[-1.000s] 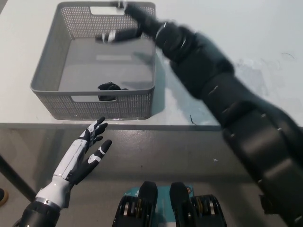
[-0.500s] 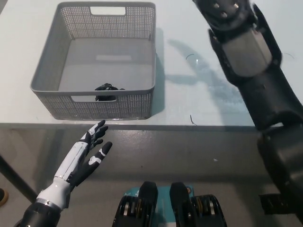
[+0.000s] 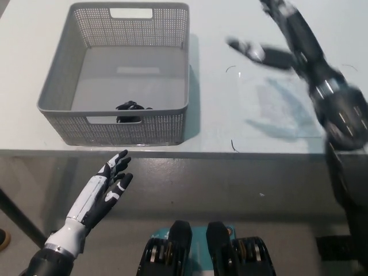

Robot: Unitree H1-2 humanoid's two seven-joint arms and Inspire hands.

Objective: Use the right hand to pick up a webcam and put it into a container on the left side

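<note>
Your webcam (image 3: pixel 130 111) lies inside the grey basket (image 3: pixel 80 129), down at the basket's six o'clock, against the near wall beside the handle slot. The basket sits on the white table (image 3: pixel 230 115) toward ten o'clock of the view. The right hand (image 3: pixel 270 40) is up at one o'clock over bare table, well apart from the basket, blurred, fingers spread and holding nothing. The left hand (image 3: pixel 106 187) hangs at seven o'clock, below the table edge, fingers apart and empty. A small dark mark (image 3: pixel 233 146) shows near the table's front edge.
</note>
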